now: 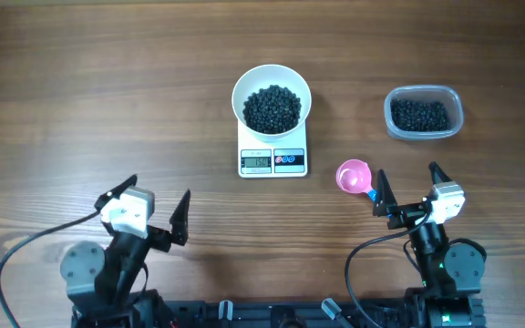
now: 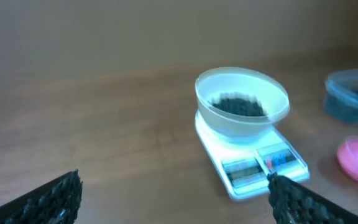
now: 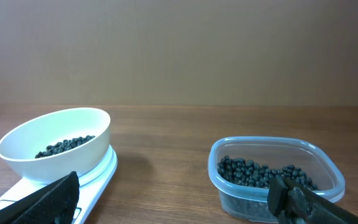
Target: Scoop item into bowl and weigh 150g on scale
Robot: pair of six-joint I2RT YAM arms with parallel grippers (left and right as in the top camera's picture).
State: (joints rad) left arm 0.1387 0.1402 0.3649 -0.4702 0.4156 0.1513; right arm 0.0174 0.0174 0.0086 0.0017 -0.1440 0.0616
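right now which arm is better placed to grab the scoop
Right. The scoop lies just beside the open right pincer, with the tub on that same side. The left pincer, also open, sits far across the table.

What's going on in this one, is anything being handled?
Nothing is being handled. Both arms sit at the near edge of the table, with the left pincer and right pincer open and empty. The white bowl stands on the scale with a heap of black beans inside. The display is lit, but its digits are too small to read. The pink scoop lies beside the right pincer. The clear tub holds more beans.
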